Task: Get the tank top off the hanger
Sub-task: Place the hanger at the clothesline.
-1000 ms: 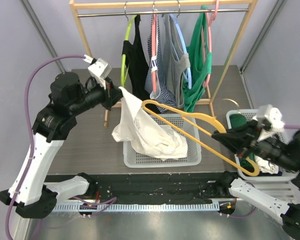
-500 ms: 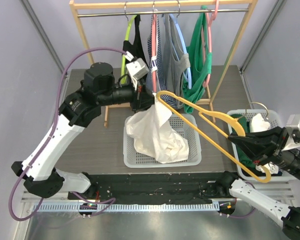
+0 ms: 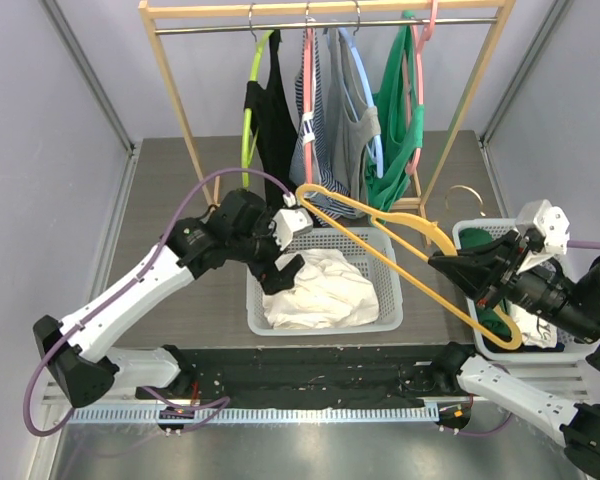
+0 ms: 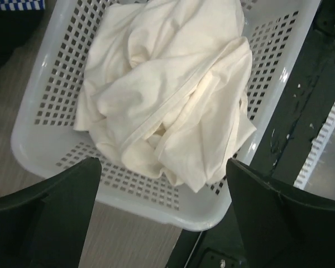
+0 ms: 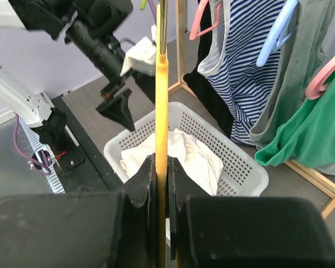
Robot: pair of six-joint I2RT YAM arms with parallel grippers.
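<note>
My left gripper [image 4: 163, 173] gapes above the tank top [image 4: 167, 95]; my right gripper [image 5: 162, 173] clenches the hanger [image 5: 162, 100], which possibly snags the hanging clothes [image 3: 325, 130].

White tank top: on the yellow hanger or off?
Off. The white tank top lies crumpled in the basket; the yellow hanger, clamped in the right gripper, is bare.

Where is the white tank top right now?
In the top view, the white tank top lies crumpled in the white basket at the table's centre, directly under the open left tool, clear of the yellow hanger the right tool holds.
</note>
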